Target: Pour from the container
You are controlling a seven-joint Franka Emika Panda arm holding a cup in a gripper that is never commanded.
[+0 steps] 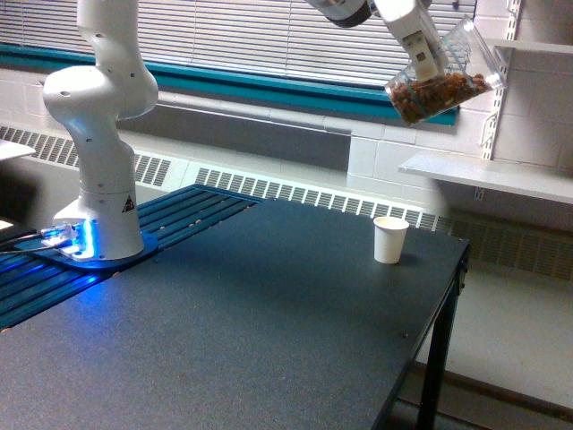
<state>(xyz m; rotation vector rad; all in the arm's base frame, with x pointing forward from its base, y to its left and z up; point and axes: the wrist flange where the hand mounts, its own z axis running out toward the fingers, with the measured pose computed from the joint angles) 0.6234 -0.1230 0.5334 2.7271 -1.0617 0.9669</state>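
Note:
High at the exterior view's upper right, the clear plastic container [445,79] hangs tilted, with brown crumbly bits lying along its lower side. My gripper [424,55] is shut on it from the left. A small white paper cup [389,240] stands upright on the dark table [269,322], well below the container and a little to its left. Nothing is falling from the container.
The arm's white base [98,134] stands at the exterior view's left on a blue slatted platform [170,219]. White wall shelves [501,175] sit behind the table's right edge. Window blinds run along the back wall.

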